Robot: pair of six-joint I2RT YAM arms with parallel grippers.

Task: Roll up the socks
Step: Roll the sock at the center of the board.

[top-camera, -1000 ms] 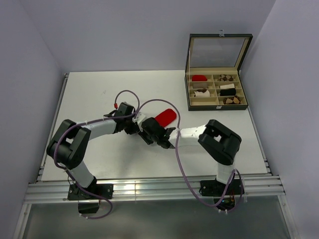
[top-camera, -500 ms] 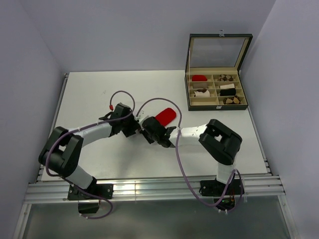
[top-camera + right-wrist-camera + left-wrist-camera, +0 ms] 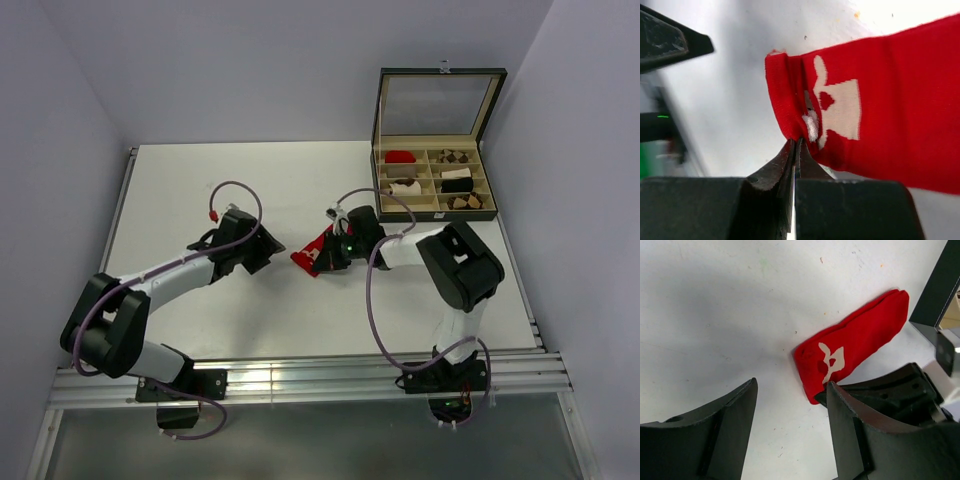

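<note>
**Item 1: red sock** (image 3: 312, 256). Short fabric sock, red, with a white mark near one end. It is located on the white table (image 3: 190, 185), near the middle, between the two hands. In the left wrist view the sock (image 3: 855, 342) is seen lying slantwise, with the marked end nearest the camera and the plain end pointing towards the box. In the right wrist view the fabric (image 3: 880, 115) is seen bunched into a fold beside the mark.

**Item 2: right hand** (image 3: 336, 250). The fingers are pressed together with no gap (image 3: 796, 145), and the edge of the red sock at its marked end is pinched between their tips.

**Item 3: left hand** (image 3: 262, 246). The fingers are spread apart (image 3: 791, 390) and nothing is held between them. The hand is raised above the table, left of the sock and apart from it.

**Item 4: compartment box** (image 3: 437, 213). Dark box at the far right of the table, close to the sock, with its glazed lid raised. Small rolled fabric bundles (image 3: 457, 182) are stored in its compartments, among them a red one (image 3: 400, 157).
</note>
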